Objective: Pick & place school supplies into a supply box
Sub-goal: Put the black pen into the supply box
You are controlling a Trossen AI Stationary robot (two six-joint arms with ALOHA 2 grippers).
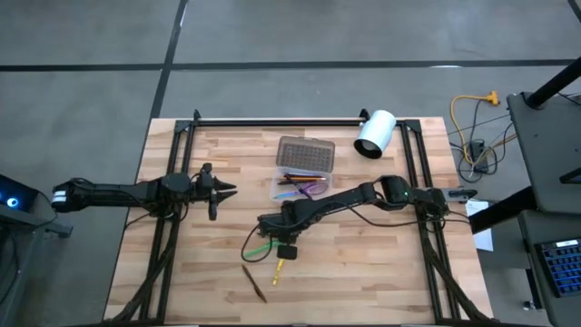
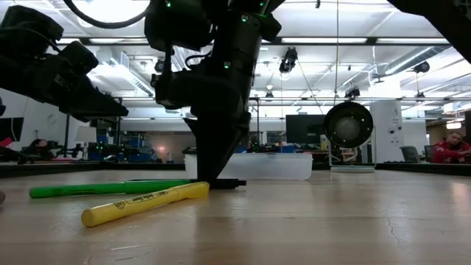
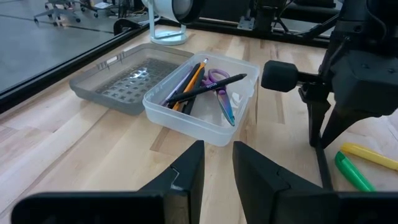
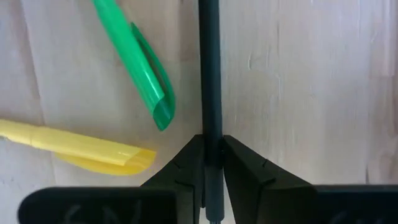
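My right gripper (image 1: pixel 272 227) points down at the table's middle and is shut on a thin dark pen (image 4: pixel 211 74). A green pen (image 1: pixel 259 245) and a yellow pen (image 1: pixel 280 269) lie flat on the table just beside it, and they also show in the low view, green (image 2: pixel 103 188) and yellow (image 2: pixel 143 203). A brown pencil (image 1: pixel 254 283) lies nearer the front edge. The translucent supply box (image 3: pixel 205 115) holds pencils, a dark pen and purple-handled scissors (image 3: pixel 219 84); its grey lid (image 3: pixel 127 81) lies open behind it. My left gripper (image 3: pixel 216 168) is open and empty, left of the box. My right gripper pinches the dark pen's shaft (image 4: pixel 211 121) between its two fingers (image 4: pixel 186 158). The fingers come from above, pointing down, and lie across the pen. The pen is level at the table top (image 2: pixel 229 183); whether it is lifted clear I cannot tell.
A white lamp stands on its base at the back right, near a black rail (image 1: pixel 272 121) along the far edge. Bare wood lies at the front right (image 1: pixel 381 272).
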